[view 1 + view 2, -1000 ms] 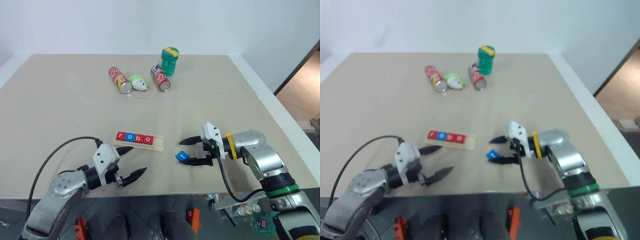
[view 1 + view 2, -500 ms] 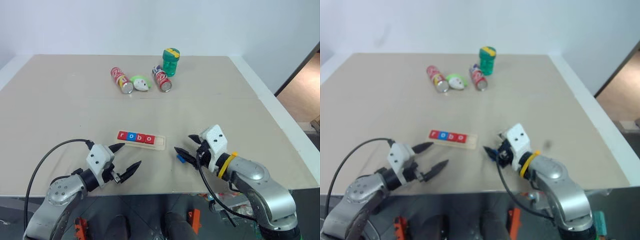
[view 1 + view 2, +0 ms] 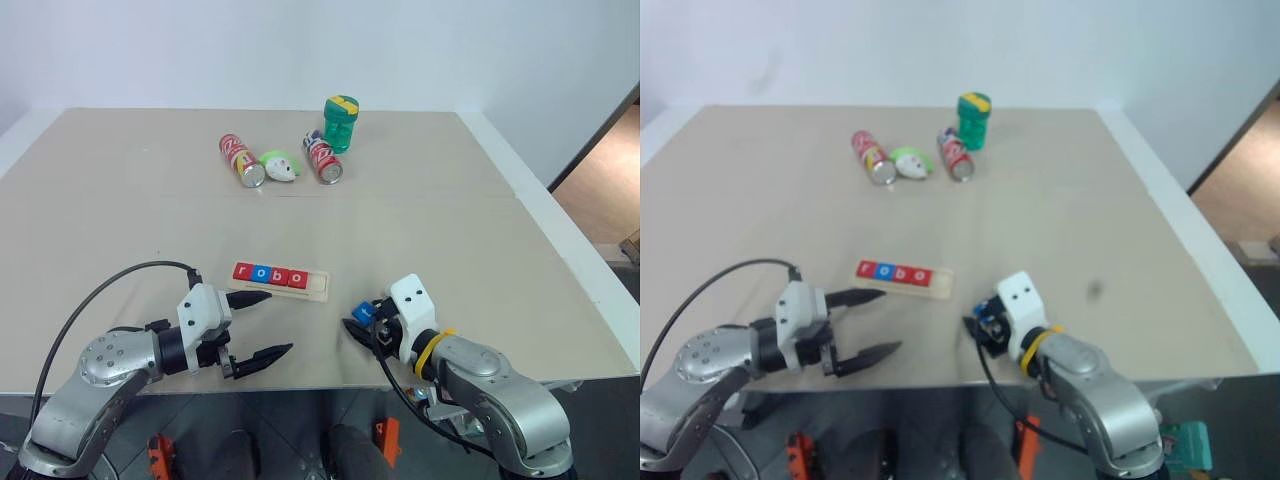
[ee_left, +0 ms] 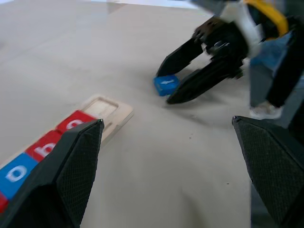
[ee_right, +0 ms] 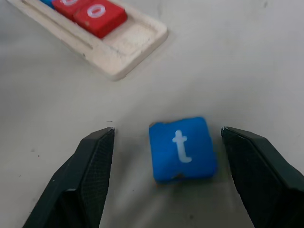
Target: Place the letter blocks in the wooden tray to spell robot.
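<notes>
The wooden tray (image 3: 316,284) lies near the table's front. Its groove holds several letter blocks (image 3: 270,275) reading r, o, b, o, and the right end slot is bare. A blue block with a white t (image 5: 183,148) lies flat on the table just right of the tray. My right gripper (image 5: 167,130) is open and tilted down over it, one finger on each side of the t block and neither touching it. My left gripper (image 3: 280,322) is open and holds nothing. It hovers in front of the tray's left half, with its upper fingertip close to the tray's front edge.
At the far side lie two red soda cans (image 3: 239,160) (image 3: 323,157) with a green and white toy (image 3: 279,166) between them. A green cup (image 3: 340,123) stands behind them. The table's front edge (image 3: 320,383) runs just below both grippers. A black cable (image 3: 100,300) loops off the left arm.
My right arm has swung round toward the table's front. Its gripper has tipped downward and now straddles the t block, fingers slightly closer together. My left gripper has risen a little. The blocks have not moved.
</notes>
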You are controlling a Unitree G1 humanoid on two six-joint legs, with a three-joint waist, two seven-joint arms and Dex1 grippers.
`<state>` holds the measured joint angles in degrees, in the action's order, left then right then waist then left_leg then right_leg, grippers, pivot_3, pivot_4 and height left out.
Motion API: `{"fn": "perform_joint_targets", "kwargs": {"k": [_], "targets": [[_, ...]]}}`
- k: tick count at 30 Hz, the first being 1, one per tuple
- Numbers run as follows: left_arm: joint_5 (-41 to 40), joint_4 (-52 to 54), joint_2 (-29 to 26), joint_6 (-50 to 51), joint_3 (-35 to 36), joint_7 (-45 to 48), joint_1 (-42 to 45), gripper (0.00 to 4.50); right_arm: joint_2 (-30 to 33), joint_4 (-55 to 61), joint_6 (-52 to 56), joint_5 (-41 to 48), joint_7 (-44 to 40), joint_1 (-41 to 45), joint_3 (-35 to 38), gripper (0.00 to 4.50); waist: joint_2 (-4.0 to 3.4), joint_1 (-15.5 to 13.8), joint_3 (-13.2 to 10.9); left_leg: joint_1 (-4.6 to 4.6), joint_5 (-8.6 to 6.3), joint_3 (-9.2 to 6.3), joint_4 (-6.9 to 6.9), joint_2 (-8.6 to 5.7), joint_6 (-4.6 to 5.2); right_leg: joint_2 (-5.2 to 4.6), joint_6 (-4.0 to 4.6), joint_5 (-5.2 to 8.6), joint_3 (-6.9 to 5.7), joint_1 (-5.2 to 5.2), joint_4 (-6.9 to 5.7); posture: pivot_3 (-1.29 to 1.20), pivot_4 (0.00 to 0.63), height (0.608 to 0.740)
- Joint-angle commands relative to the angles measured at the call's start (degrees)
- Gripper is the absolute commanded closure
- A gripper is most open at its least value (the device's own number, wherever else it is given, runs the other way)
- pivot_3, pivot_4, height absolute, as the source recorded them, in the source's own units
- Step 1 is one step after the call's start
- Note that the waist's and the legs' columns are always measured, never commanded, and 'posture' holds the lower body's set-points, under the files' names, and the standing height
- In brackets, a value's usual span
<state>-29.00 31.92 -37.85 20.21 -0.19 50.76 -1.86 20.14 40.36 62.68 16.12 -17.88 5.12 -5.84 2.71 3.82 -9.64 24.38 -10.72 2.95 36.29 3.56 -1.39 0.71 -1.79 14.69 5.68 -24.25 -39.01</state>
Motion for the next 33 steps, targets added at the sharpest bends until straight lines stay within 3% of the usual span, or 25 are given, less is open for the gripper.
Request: {"fn": "perform_joint_targets", "kwargs": {"k": [1, 5, 17, 25, 27, 30, 33], "targets": [[0.1, 0.2, -0.7, -0.3, 0.2, 0.5, 0.9, 0.0, 0.2, -0.2, -0.1, -0.4, 1.0, -0.6, -0.5, 2.07, 0.01, 0.2, 0.0, 0.01, 0.0, 0.0, 0.0, 0.0, 0.0, 0.0, -0.01, 0.01, 0.0, 0.0, 0.0, 0.0, 0.15, 0.739], [0.6, 0.1, -0.4, -0.4, 0.1, -0.1, 0.3, 0.0, -0.9, 0.7, -0.2, -0.4, 2.2, -1.8, -0.7, 3.28, 0.03, 0.3, 0.0, 0.0, 0.0, -0.04, 0.0, 0.02, 0.0, 0.02, -0.01, 0.01, -0.05, 0.01, 0.0, 0.0, 0.15, 0.739], [2.3, 0.2, 0.5, -0.6, -0.8, -1.6, -0.6, 0.0, -12.8, -6.3, 1.1, -5.2, 15.2, 9.6, 2.3, 3.28, 0.04, 0.5, 0.0, 0.01, 0.02, -0.01, 0.02, 0.02, 0.02, 0.0, 0.04, -0.08, -0.01, -0.04, 0.0, 0.0, 0.15, 0.739], [3.5, 0.1, 0.8, -1.4, -1.9, -1.9, -1.5, 0.0, -16.1, -10.8, 1.6, -6.2, 17.1, 12.0, 1.7, 3.28, 0.04, 0.5, 0.0, 0.18, -0.01, -0.04, -0.11, 0.0, -0.02, 0.01, -0.25, -0.03, -0.02, -0.17, 0.01, 0.0, 0.15, 0.739], [4.1, 0.0, 0.8, -1.8, -2.2, -1.9, -2.0, 0.0, -15.6, -10.3, 0.9, -6.4, 16.6, 12.7, 1.5, 2.22, 0.03, 0.5, 0.0, 0.18, -0.01, -0.07, -0.15, 0.0, -0.02, 0.02, -0.24, -0.02, -0.05, -0.17, 0.0, 0.0, 0.15, 0.739], [4.7, 0.3, 1.0, -2.0, -2.4, -2.1, -2.6, 0.0, -13.4, -7.1, 1.8, -5.4, 14.7, 15.2, 3.2, 1.2, 0.02, 0.5, 0.0, 0.17, -0.01, -0.06, -0.17, -0.01, -0.02, 0.01, -0.24, -0.02, -0.05, -0.18, 0.0, 0.0, 0.15, 0.739], [4.8, 0.3, 1.2, -2.0, -2.6, -2.2, -2.6, 0.0, -5.8, -7.5, 2.6, -0.1, 5.6, 20.1, 7.9, 0.21, -0.04, 0.5, 0.0, 0.17, -0.01, -0.02, -0.13, -0.02, -0.01, -0.03, -0.23, -0.02, 0.0, -0.17, 0.01, 0.0, 0.15, 0.739]]}}
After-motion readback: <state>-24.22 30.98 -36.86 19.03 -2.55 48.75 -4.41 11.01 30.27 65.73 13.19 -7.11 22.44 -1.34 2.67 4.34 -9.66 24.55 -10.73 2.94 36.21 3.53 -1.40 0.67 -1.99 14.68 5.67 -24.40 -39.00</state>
